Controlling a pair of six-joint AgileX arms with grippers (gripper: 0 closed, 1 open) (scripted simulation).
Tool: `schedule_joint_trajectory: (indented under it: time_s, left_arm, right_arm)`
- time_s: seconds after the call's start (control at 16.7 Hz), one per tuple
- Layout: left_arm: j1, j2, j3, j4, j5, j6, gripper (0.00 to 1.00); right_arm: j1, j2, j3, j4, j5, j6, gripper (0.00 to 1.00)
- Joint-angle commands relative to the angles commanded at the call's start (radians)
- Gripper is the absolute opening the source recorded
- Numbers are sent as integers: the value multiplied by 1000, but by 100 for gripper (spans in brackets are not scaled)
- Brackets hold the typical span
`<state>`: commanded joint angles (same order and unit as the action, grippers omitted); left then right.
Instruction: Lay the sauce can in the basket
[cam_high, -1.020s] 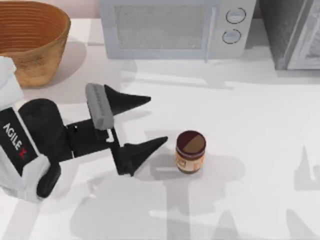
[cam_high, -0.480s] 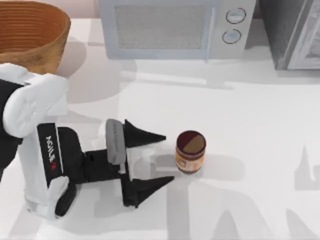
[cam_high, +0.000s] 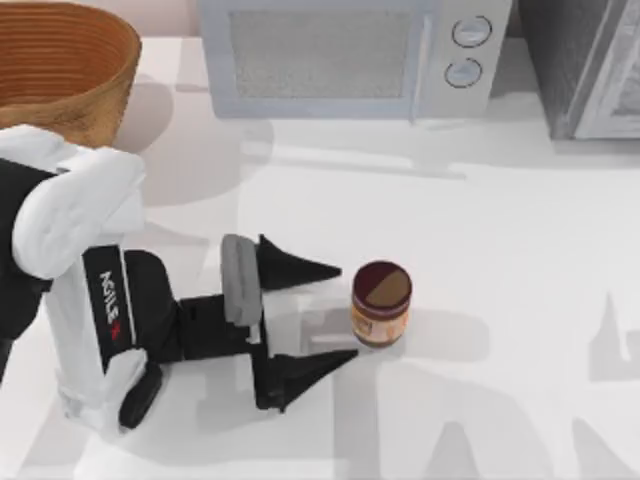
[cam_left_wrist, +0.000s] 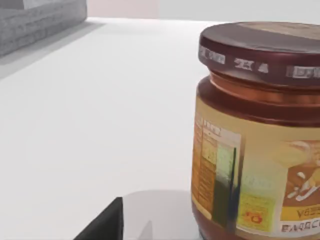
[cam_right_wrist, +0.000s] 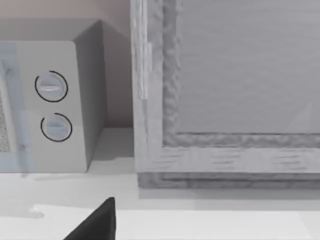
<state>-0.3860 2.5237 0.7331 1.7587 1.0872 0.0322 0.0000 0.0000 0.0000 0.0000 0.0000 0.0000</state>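
Now the left gripper (cam_high: 343, 316) sits low over the table (cam_high: 500, 250), its fingers spread apart and pointing at the can (cam_high: 381, 304), tips just beside it but not touching. Upright, the can stands near the table's middle, toward the front edge; in the left wrist view it (cam_left_wrist: 260, 135) looms close. At the back left corner stands the basket (cam_high: 60, 70), well apart from the can. Along the back edge is a microwave (cam_high: 350, 55).

left arm (cam_high: 85, 215): white shells; black links | AgileX lettering | tool (cam_high: 345, 315): black pointed fingers
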Motion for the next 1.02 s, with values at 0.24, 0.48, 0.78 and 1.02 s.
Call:
schedule_joint_trajectory:
  time_s: [0.24,0.48,0.78,1.02]
  left_arm:
    - [-68,-10,49,-41,-63,-16,100]
    - [-139,-15,95,-89,-134,-18,100]
    - [-165,-17,112,-108,-160,-18,100]
    - [-165,-17,112,-108,-160,-18,85]
  right_arm:
    - [0,0,0,0,0,0,100]
    - [0,0,0,0,0,0,100]
    - [0,0,0,0,0,0,100]
    - [0,0,0,0,0,0,100]
